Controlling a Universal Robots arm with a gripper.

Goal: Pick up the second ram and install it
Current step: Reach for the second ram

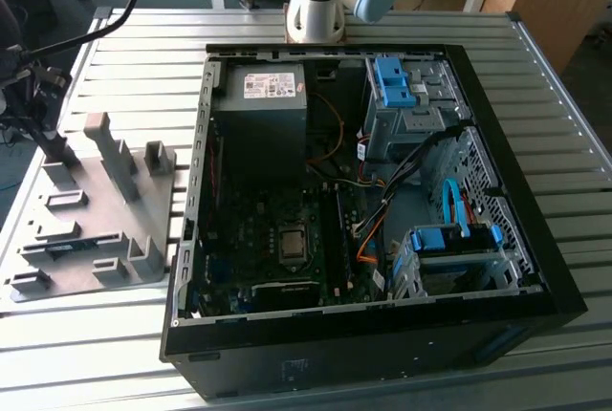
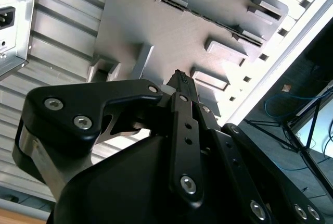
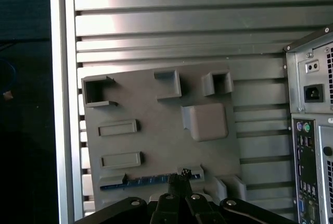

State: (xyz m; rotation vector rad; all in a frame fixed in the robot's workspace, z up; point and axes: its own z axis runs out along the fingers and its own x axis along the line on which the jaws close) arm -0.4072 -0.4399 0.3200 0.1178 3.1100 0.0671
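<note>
The second ram [image 3: 151, 183] lies on edge in a long slot of the grey fixture plate [image 3: 156, 109], showing as a thin blue-green strip. In the exterior view the second ram [image 1: 72, 246] sits near the front of that plate [image 1: 96, 210], at the exterior view's left. My gripper [image 3: 183, 174] hangs above the plate, its fingers drawn together into one dark point with nothing between them. In the second wrist view the gripper [image 2: 179, 75] points down at the plate from well above it. The gripper [image 1: 57, 146] is a dark shape over the plate's far corner.
An open computer case [image 1: 373, 335] lies on the slatted metal table [image 1: 124, 38], to the right of the plate in the exterior view, with its motherboard [image 1: 277, 239] exposed. Upright grey blocks [image 1: 115, 153] stand on the plate. The case's rear panel [image 3: 312, 130] is close by.
</note>
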